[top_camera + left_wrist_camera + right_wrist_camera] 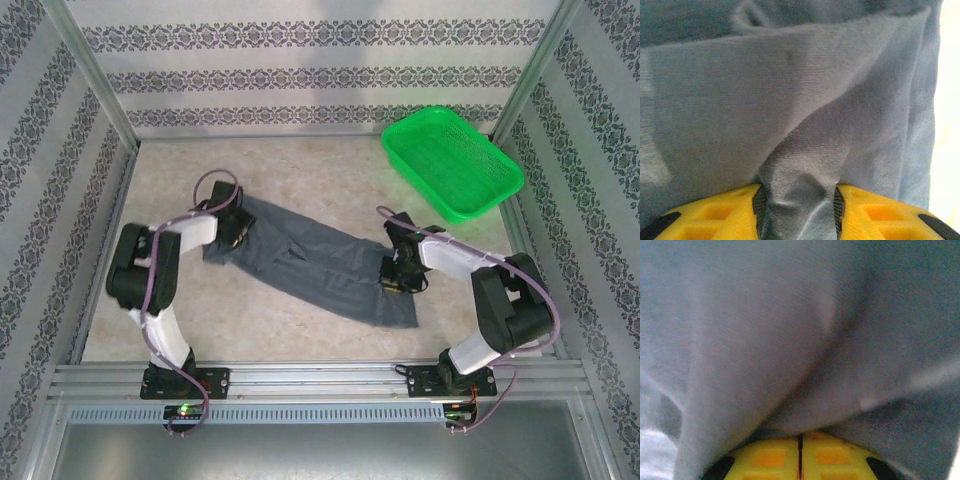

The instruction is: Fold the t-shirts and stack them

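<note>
Beige mottled table (300, 170), boxed in by walls (300, 70) w/ grey floral-stripe paper. Alu rail (320, 375) runs along the near edge. Green basket (452, 208) sits in far-R corner, well apart from the cloth. Shirt (310, 262) lies mid-table as a crumpled grey band, slanting far-L to near-R. L gripper (235, 228) is at its far-L end, part open w/ a bunched fold between yellow fingers (715, 210). R gripper (392, 283) is by the near-R end, fingers (765, 457) pressed together w/ thin cloth pinched at the tips.

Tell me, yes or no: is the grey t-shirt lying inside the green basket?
No, the t-shirt lies spread on the table, well apart from the green basket.
</note>
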You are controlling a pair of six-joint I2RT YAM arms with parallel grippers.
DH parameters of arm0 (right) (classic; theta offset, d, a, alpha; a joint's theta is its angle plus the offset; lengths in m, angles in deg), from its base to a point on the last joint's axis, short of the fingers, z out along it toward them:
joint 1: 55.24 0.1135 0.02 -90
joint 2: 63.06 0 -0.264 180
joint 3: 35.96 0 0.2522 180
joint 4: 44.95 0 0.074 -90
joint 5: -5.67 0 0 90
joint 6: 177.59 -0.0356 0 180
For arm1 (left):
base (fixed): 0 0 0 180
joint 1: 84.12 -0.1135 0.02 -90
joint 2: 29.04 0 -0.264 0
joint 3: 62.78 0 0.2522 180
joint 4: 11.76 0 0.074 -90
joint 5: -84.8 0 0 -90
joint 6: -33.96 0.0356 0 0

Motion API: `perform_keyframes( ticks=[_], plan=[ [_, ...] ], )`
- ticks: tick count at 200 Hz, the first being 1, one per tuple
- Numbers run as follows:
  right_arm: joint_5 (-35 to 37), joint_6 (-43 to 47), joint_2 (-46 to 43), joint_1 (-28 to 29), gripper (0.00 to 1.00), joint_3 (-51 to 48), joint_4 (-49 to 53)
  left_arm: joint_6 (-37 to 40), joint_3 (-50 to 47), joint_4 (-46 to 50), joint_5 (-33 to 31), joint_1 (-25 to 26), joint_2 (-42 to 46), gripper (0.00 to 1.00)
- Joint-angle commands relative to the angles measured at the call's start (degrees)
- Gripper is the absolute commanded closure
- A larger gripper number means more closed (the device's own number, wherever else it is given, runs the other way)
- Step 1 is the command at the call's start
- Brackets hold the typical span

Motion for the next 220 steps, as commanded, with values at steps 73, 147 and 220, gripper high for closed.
perform_keyframes(
  ticks=[73,147,220],
  plan=[
    [-14.73,-32.62,7.18,18.45,0.83,0.96,-20.53,8.74,60.11,-3.2,12.76,0.92,-41.82,0.46],
    [-0.6,-30.43,-11.52,18.39,0.61,0.93,-6.51,20.97,102.83,35.52,6.07,1.74,-45.99,0.42],
    [-6.15,-12.47,-29.79,-1.71,0.54,-13.01,-4.72,26.63,101.08,41.7,4.79,3.35,-39.81,0.46]
  ],
)
